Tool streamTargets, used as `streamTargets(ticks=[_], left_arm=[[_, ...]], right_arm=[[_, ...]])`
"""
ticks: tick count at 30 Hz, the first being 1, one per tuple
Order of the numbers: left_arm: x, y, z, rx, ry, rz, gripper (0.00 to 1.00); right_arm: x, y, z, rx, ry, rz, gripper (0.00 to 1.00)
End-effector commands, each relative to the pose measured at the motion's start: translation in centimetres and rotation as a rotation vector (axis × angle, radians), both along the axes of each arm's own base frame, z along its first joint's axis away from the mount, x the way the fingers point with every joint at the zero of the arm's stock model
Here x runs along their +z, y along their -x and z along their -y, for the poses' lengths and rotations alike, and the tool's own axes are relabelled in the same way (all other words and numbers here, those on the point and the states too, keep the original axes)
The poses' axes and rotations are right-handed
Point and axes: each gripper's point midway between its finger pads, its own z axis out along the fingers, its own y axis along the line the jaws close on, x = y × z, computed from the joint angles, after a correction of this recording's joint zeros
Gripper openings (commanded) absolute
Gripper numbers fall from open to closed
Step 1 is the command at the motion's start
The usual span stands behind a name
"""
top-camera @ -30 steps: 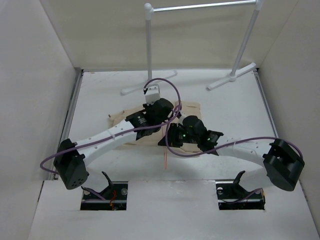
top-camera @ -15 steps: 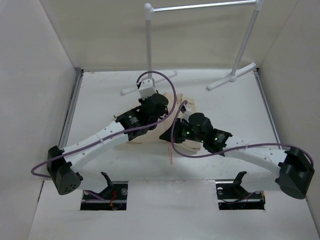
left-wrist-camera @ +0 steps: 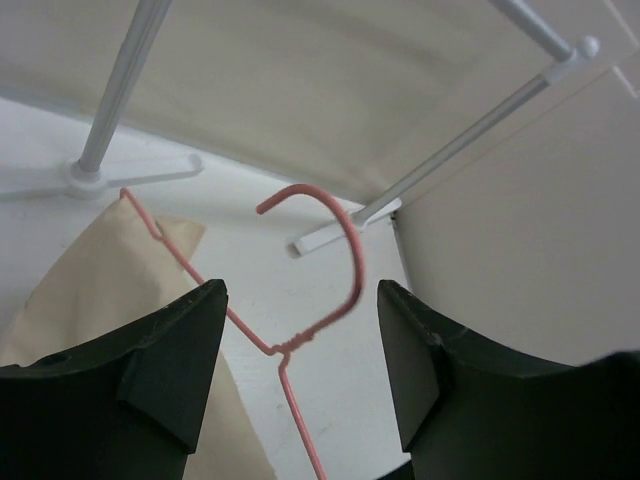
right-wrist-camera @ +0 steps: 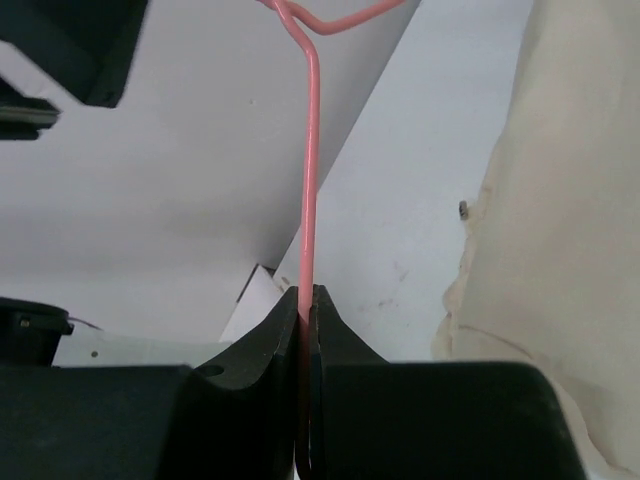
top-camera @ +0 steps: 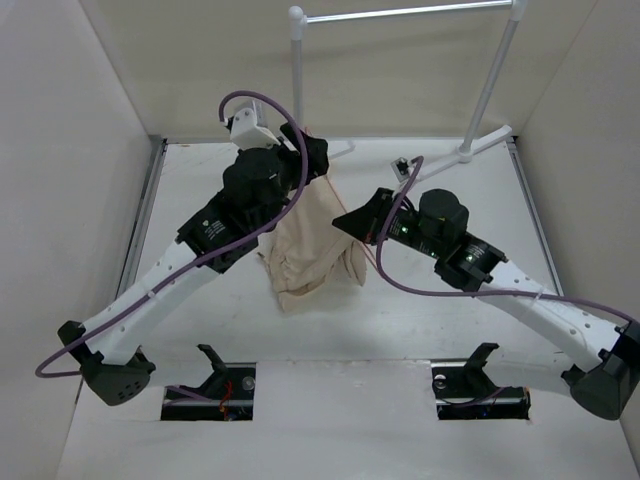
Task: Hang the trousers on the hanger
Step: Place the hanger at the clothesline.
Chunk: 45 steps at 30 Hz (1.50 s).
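White tabletop (top-camera: 420,335), boxed in by pale walls (top-camera: 60,150), is seen from above, with a white pipe rack (top-camera: 400,12) along the upper edge. At centre frame the trousers (top-camera: 310,245) are held up as a bunched beige bundle, apparently draped from the hanger (left-wrist-camera: 345,270). Whether their lower end rests on the table cannot be told. A pink wire below the hanger's twisted neck is pinched tight by the right gripper (right-wrist-camera: 308,295), centre right. The left gripper (left-wrist-camera: 300,300), upper centre, is spread wide, with the neck between its jaws but untouched. The draping step seems nearly done. Next, a steady hold is called for, so that the cloth is not slid off.
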Motion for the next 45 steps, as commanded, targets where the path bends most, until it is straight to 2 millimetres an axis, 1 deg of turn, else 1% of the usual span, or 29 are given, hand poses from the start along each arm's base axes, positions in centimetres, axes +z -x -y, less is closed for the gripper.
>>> streamTargets(ticks=[1,3,5,8,10,12,15,17,19,20,22,24,27,30,31,32,33,34,35,36,37,41,45], left_arm=[[6.5,1.5,-1.5,-0.045,0.072,0.151,0.61],[7.7,1.7,-1.9,-0.061,0.08,0.177,0.62],[8.8,2.0,-1.9,-0.091,0.092,0.198,0.63],[11.0,2.9,-1.6,-0.147,0.123,0.242,0.67],[12.6,3.5,-2.1,-0.157,0.149,0.281,0.68],[13.8,4.0,-2.8,-0.146,0.173,0.311,0.68],[14.6,3.9,-4.2,-0.113,0.181,0.334,0.68],[14.2,3.3,-5.5,-0.068,0.176,0.327,0.68],[13.4,2.6,-6.7,-0.021,0.165,0.311,0.69],[12.9,2.4,-7.3,-0.002,0.16,0.301,0.69],[11.2,1.9,-8.2,0.038,0.145,0.264,0.69],[8.9,1.4,-9.1,0.076,0.121,0.211,0.7],[4.2,0.2,-9.8,0.113,0.067,0.1,0.7],[-1.4,-1.0,-9.7,0.128,0.009,-0.035,0.73],[-3.0,-1.3,-9.6,0.128,-0.009,-0.072,0.74],[-4.1,-1.4,-9.4,0.125,-0.016,-0.095,0.74],[-5.8,-1.5,-9.2,0.12,-0.028,-0.126,0.77],[-6.9,-1.6,-9.1,0.117,-0.039,-0.146,0.8],[-7.5,-1.6,-9.0,0.115,-0.047,-0.158,0.83],[-8.6,-1.6,-8.9,0.114,-0.061,-0.178,0.88],[-9.5,-1.7,-8.9,0.115,-0.072,-0.194,1.0],[-12.5,-1.8,-9.1,0.115,-0.109,-0.255,1.0],[-15.4,-1.7,-9.4,0.121,-0.15,-0.311,1.0]], right_arm=[[6.6,-0.6,0.1,0.014,-0.131,0.127,0.0],[7.2,-0.9,-0.1,0.022,-0.149,0.125,0.0],[7.6,-1.1,-0.3,0.024,-0.158,0.13,0.0],[8.5,-1.5,-0.1,0.014,-0.17,0.138,0.0],[9.5,-2.0,0.3,-0.001,-0.185,0.151,0.0],[11.0,-2.6,1.0,-0.023,-0.202,0.172,0.0],[13.6,-3.5,2.3,-0.058,-0.233,0.209,0.0],[15.5,-4.0,3.4,-0.079,-0.258,0.231,0.0],[17.1,-4.5,4.6,-0.109,-0.272,0.255,0.0],[17.8,-4.9,5.4,-0.131,-0.275,0.265,0.0],[18.5,-6.2,7.1,-0.185,-0.269,0.272,0.0],[19.1,-7.4,8.7,-0.237,-0.264,0.277,0.0],[19.7,-10.0,11.6,-0.327,-0.243,0.275,0.0],[20.1,-12.4,13.7,-0.394,-0.231,0.275,0.0],[20.2,-13.3,14.4,-0.418,-0.228,0.273,0.0],[20.4,-14.3,15.3,-0.442,-0.223,0.273,0.0],[20.6,-15.1,16.0,-0.462,-0.221,0.276,0.0],[20.6,-16.0,16.5,-0.476,-0.217,0.273,0.0],[20.7,-16.7,17.0,-0.487,-0.213,0.267,0.0],[20.6,-17.5,17.6,-0.501,-0.21,0.259,0.0],[20.6,-18.2,18.1,-0.515,-0.208,0.254,0.0],[20.4,-20.6,19.8,-0.558,-0.206,0.243,0.0],[20.8,-22.8,21.4,-0.593,-0.212,0.247,0.0]])
